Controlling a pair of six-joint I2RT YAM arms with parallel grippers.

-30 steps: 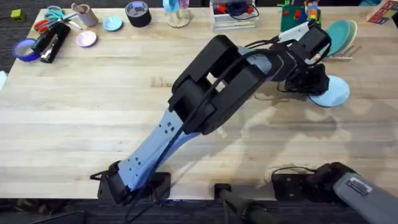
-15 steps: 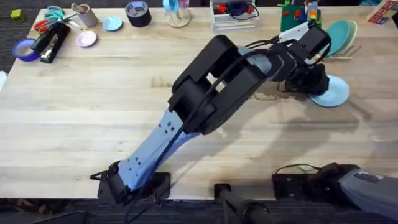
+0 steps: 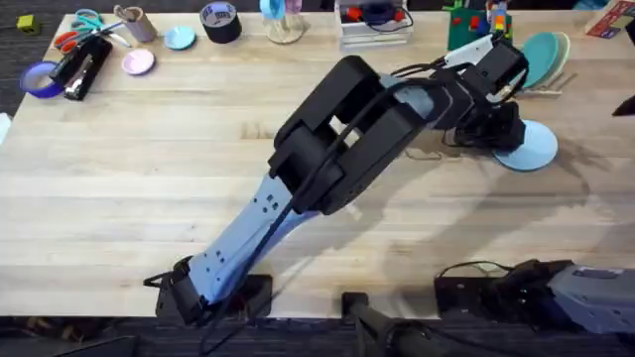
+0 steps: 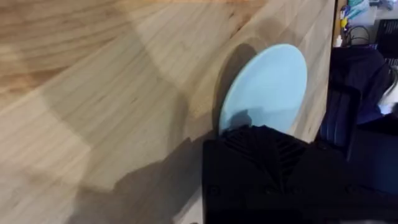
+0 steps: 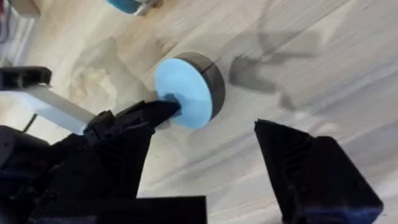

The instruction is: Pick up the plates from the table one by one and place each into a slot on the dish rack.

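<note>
Light blue plate (image 3: 526, 147) is held just above the table (image 3: 149, 178) by the left gripper at upper right of the overhead frame, face up, so no long axis to record. Left gripper (image 3: 493, 129) sits at its near-left rim, arm stretched diagonally from lower left; jaws are shut on it, plate visible in the left wrist view. Just behind it, at the top right edge, the dish rack (image 3: 548, 87) holds a teal plate (image 3: 541, 55) and a pale yellow plate (image 3: 564, 52) upright. Right gripper (image 5: 205, 168), fingers apart and holding nothing, looks toward the blue plate from the right wrist camera
</note>
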